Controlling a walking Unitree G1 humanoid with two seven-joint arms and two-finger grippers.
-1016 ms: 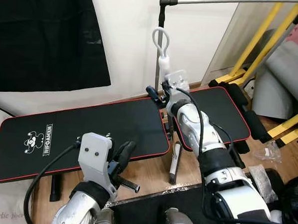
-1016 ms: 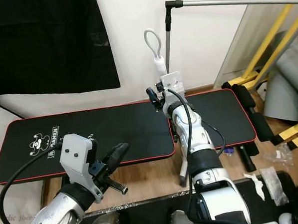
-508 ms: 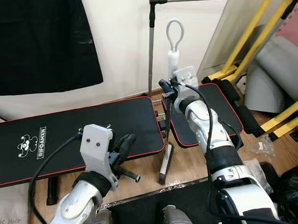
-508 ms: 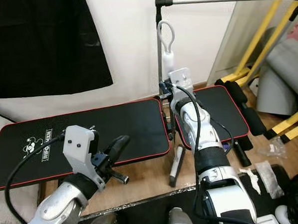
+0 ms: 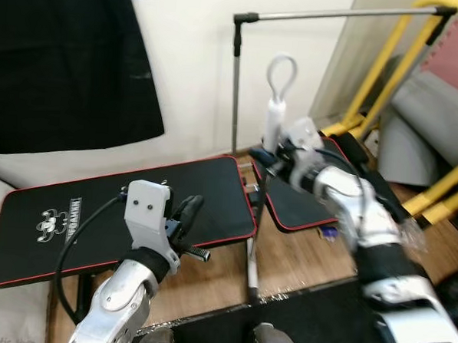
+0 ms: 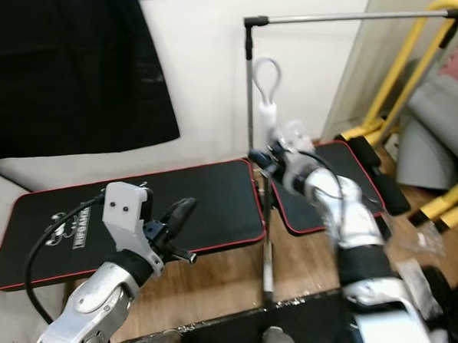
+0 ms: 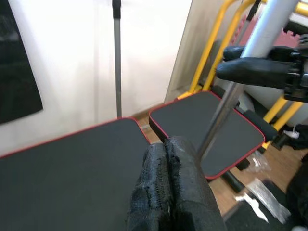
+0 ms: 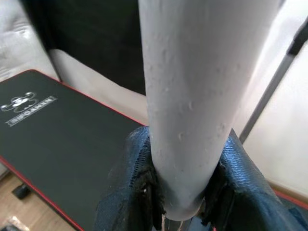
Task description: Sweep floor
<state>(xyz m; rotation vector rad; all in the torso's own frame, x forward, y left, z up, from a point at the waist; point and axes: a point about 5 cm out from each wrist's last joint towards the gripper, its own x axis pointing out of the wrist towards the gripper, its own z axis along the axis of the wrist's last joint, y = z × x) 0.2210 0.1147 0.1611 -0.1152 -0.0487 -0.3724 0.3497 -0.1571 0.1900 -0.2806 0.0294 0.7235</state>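
Right gripper [image 6: 269, 160], clamped on the broom [image 6: 267, 112], had swung its handle rightward for sweeping; left gripper [image 5: 187, 214] stayed closed, empty.

The room is evenly and brightly lit, with soft shadows. Motion blur smears the right arm [image 5: 365, 217] in both eye views. The right wrist view shows the broom handle [image 8: 202, 96] close and soft-focused.
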